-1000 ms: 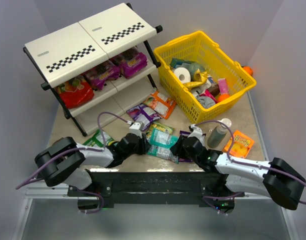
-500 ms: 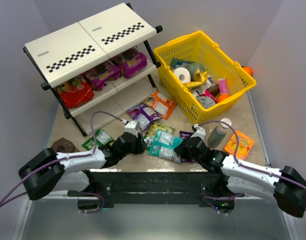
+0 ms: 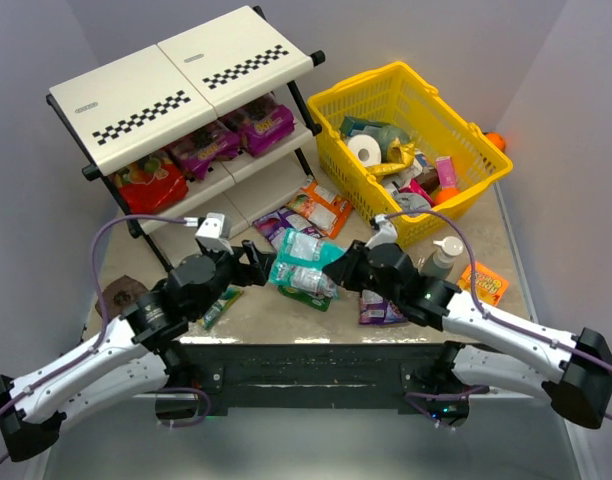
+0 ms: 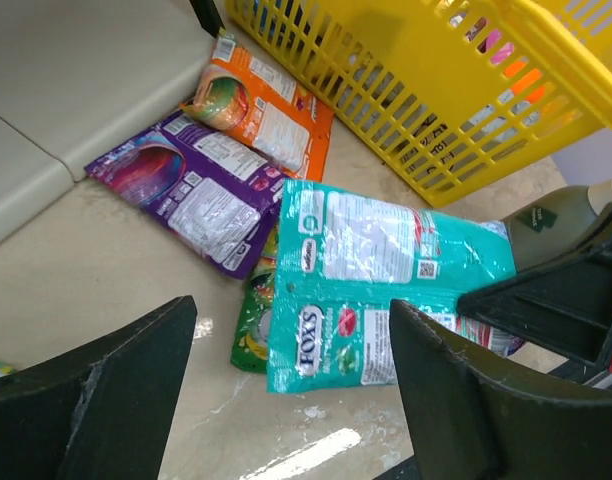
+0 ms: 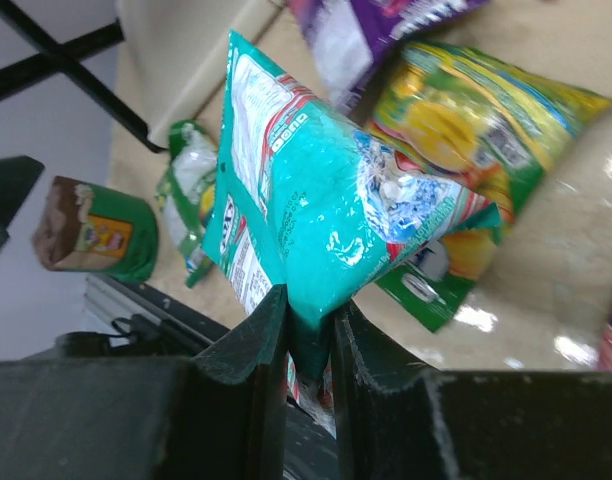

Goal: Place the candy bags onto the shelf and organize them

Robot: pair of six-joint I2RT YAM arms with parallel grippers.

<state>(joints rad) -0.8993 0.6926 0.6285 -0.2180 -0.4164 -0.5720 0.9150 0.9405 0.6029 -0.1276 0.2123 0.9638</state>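
shelved: three candy bags are lying side by side on the middle tier of the shelf [image 3: 186, 75]: a red bag [image 3: 151, 185], a magenta bag [image 3: 202, 148] and a purple bag [image 3: 259, 122].
other tiers: the top panels and the visible part of the lowest tier are showing no bags.
in hand: the right fingers [image 5: 258, 370] are clamping one corner of a teal bag [image 5: 306, 190] and holding it up off the table [image 3: 286, 318], between the two arms and near the lowest tier.
left fingers [image 4: 116, 380]: standing wide apart, gripping nothing, facing the teal bag from the shelf side.
waiting on the table: an orange bag [image 3: 323, 207] and a second purple bag [image 3: 283, 222] are lying just beside the shelf foot. a green-yellow bag [image 5: 466, 130] is lying below the raised one. a green bag [image 3: 216, 308] is lying near the left arm and a dark purple bag [image 3: 381, 305] by the right arm.
yellow basket [image 3: 331, 105]: holding mixed goods; whether any candy bags are among them, cannot tell.
progress: looking roughly a third done, with one bag in transit and at least five more needing shelving and tidying.
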